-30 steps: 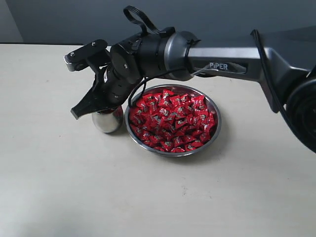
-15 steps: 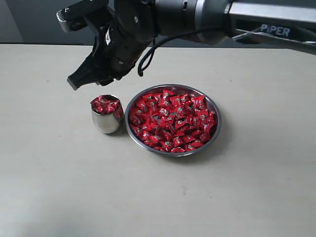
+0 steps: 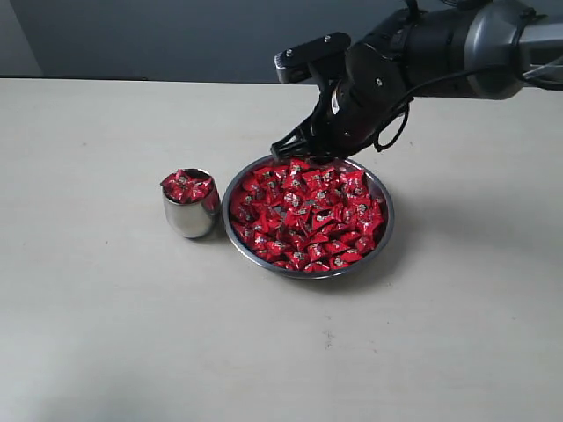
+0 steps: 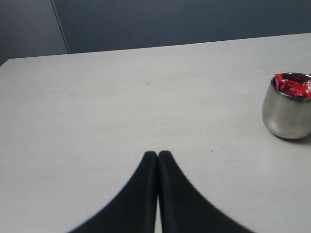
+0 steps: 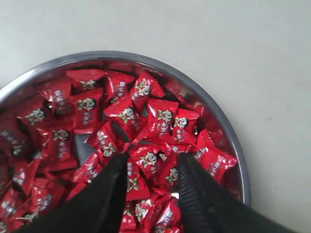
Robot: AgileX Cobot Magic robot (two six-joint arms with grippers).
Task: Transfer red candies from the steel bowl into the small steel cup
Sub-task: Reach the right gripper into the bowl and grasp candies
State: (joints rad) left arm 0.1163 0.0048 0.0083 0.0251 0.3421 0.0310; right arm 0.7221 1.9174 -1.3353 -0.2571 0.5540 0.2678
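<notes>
The steel bowl [image 3: 383,230] sits mid-table, heaped with red candies [image 3: 306,215]. Left of it stands the small steel cup [image 3: 189,218], filled to the brim with red candies [image 3: 186,185]. My right gripper [image 3: 295,145] hangs open just above the bowl's far rim; in the right wrist view its gripper [image 5: 151,158] stands open over the candies [image 5: 127,115] with nothing held, the bowl rim [image 5: 236,145] curving past. My left gripper [image 4: 158,154] is shut and empty over bare table, with the cup [image 4: 285,115] off to one side. The left arm does not show in the exterior view.
The beige table [image 3: 106,334] spreads around the bowl and cup. A dark wall [image 3: 158,35] runs behind its far edge. The right arm [image 3: 493,44] reaches in from the upper right.
My right gripper has lifted away from the cup and swung right to the far rim of the bowl. The cup now shows uncovered with candies piled in it.
</notes>
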